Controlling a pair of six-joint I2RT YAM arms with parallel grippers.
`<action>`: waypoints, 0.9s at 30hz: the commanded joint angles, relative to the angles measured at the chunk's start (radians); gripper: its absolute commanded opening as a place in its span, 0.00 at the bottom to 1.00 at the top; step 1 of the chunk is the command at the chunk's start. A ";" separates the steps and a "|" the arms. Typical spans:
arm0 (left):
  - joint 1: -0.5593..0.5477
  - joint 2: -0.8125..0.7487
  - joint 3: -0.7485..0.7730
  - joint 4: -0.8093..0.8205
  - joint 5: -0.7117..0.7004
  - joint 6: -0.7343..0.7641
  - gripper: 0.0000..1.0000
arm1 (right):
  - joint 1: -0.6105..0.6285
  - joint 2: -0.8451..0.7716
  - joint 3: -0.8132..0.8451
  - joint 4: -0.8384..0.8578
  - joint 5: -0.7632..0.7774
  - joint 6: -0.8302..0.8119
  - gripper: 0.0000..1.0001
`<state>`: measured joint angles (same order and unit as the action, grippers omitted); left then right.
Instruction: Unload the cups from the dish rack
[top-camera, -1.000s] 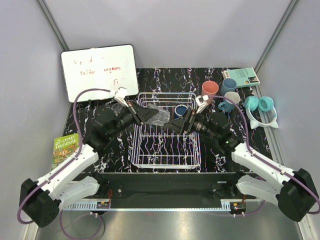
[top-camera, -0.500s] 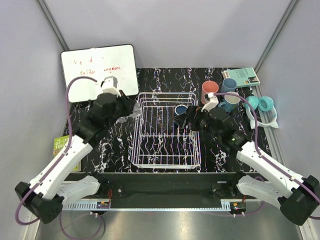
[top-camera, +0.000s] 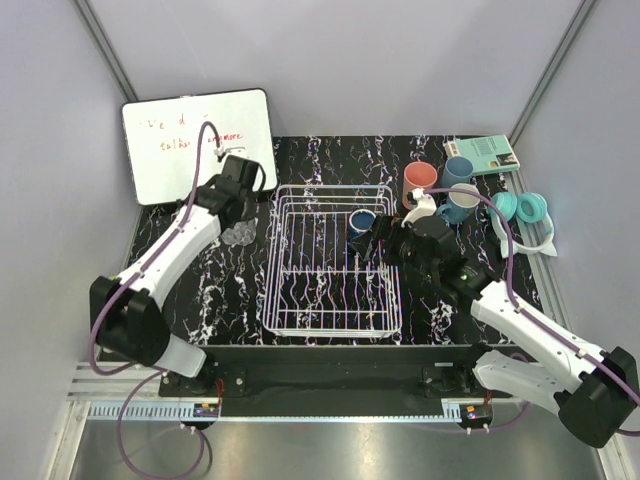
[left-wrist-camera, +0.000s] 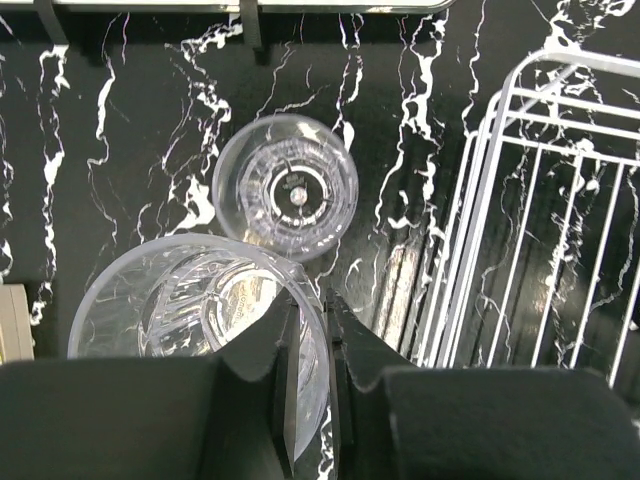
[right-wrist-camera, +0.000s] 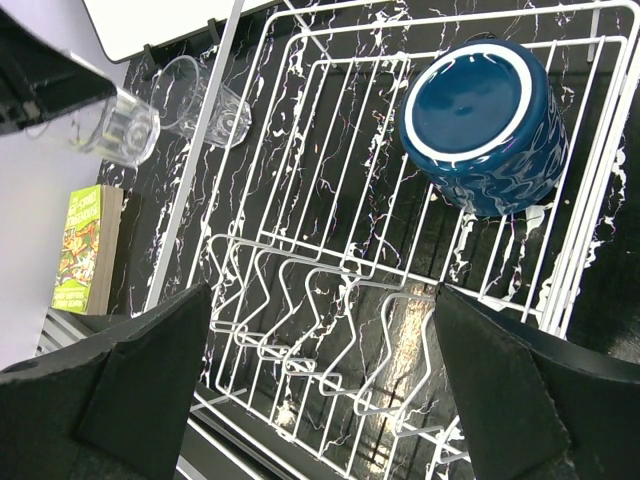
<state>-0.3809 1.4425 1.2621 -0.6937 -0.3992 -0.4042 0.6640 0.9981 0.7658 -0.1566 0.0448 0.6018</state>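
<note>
Clear glass (left-wrist-camera: 190, 310) is pinched by its wall in the left tool (left-wrist-camera: 312, 325), whose jaws press together on the rim. A second ago this tool hung over the rack's (top-camera: 333, 262) far left corner; now its arm reaches left, and the glass is over the worktop (top-camera: 230, 290) outside the rack, near the whiteboard's (top-camera: 198, 145) lower corner. Whether it touches down I cannot tell. A second glass (left-wrist-camera: 285, 187) stands just beyond it, close to it, with the rack's side wall to their right. The right tool (right-wrist-camera: 322, 290), jaws spread wide, has shifted right and hovers over the rack near the navy mug (right-wrist-camera: 485, 125), the only cup in there. A pink tumbler (top-camera: 420, 177), blue mugs (top-camera: 458, 168) and headphones (top-camera: 525, 210) sit beyond the right arm.
</note>
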 joint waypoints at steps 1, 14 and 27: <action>0.005 0.062 0.123 0.039 -0.062 0.045 0.00 | 0.005 -0.001 0.050 0.015 0.026 -0.022 1.00; 0.060 0.246 0.232 0.054 -0.041 0.038 0.00 | 0.003 -0.010 0.029 0.012 0.023 -0.039 1.00; 0.074 0.271 0.149 0.163 0.023 0.015 0.00 | 0.005 0.013 0.029 0.015 0.027 -0.046 1.00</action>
<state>-0.3161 1.7149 1.4200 -0.6060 -0.3954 -0.3824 0.6640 1.0039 0.7757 -0.1627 0.0448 0.5724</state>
